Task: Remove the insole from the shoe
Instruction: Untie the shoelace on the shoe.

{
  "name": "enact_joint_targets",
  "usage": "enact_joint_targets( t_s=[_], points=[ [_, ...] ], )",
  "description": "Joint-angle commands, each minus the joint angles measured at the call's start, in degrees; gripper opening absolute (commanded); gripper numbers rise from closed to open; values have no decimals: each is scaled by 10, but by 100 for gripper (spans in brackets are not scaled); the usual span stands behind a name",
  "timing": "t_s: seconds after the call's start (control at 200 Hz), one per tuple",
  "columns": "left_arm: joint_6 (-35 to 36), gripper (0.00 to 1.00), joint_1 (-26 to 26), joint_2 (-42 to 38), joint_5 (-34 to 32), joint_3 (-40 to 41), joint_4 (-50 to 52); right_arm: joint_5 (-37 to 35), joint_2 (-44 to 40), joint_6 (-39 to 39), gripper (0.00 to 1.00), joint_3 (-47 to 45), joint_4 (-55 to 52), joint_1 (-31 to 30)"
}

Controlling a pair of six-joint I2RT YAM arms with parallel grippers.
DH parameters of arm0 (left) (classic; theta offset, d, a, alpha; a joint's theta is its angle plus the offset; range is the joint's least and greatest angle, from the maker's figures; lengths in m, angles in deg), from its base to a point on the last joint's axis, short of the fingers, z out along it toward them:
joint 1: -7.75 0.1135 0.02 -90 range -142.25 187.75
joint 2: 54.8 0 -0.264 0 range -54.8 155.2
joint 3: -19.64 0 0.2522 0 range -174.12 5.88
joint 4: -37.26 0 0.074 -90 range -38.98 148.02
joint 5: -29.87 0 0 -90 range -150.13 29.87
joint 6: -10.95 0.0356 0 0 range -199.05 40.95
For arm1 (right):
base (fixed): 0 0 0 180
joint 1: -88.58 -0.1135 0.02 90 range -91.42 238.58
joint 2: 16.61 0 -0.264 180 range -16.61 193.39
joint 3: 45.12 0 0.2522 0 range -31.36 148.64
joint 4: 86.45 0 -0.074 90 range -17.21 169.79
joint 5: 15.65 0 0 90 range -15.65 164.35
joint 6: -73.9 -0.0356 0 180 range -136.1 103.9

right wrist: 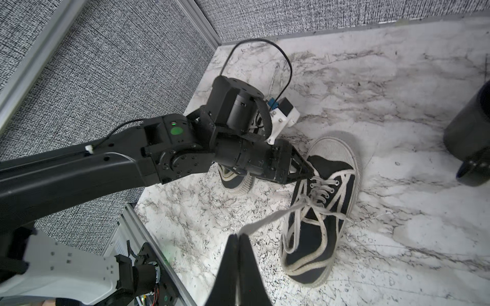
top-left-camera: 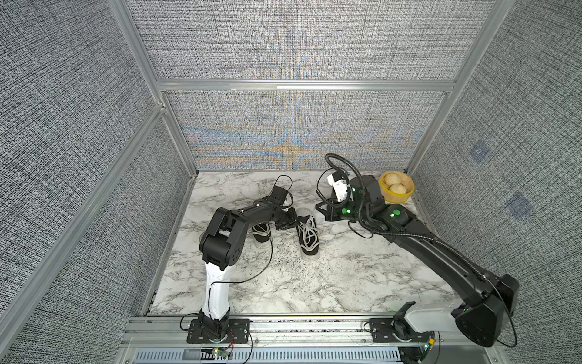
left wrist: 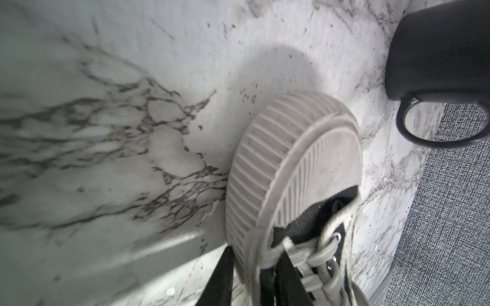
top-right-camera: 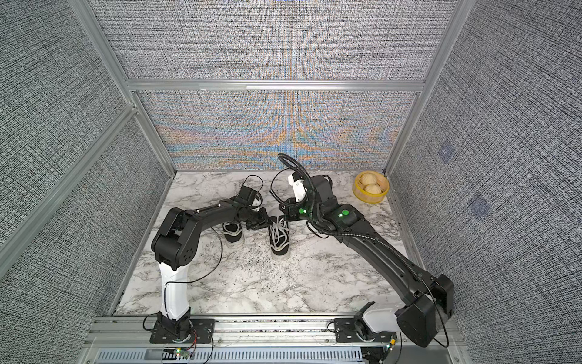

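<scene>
Over the shoe (right wrist: pixel 310 238), right pincer (right wrist: pixel 238 235) tight on a lace (right wrist: pixel 270 218), left pincer (right wrist: pixel 309 172) seemingly tight astride its side wall.

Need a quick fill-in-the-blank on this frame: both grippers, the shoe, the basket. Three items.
1. The right gripper is shut on a white ____ of the shoe.
2. The left gripper clamps that shoe at its ____ end.
3. The yellow basket holds ____ buns.
Missing words: lace; toe; two.
</scene>
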Motion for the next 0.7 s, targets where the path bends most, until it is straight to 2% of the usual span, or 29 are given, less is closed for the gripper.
enact_joint_targets(
  t_s=[0.0, 0.245, 0.515, 0.63, 0.695],
  points=[
    [13, 27, -1, 10, -32, -2, 15, 4, -3, 16, 0, 13, 14, 0],
    [14, 27, -1, 17, -32, -5, 17, 9, -17, 33, 0, 47, 15, 0],
    [31, 27, -1, 13, -41, -14, 24, 17, -8, 36, 0, 40, 38, -1],
    [35, 34, -1, -9, -54, -16, 19, 12, 9, 32, 0, 36, 48, 0],
    [36, 39, -1, -38, -83, -14, 14, 10, 26, 27, 0, 39, 59, 0]
  ],
)
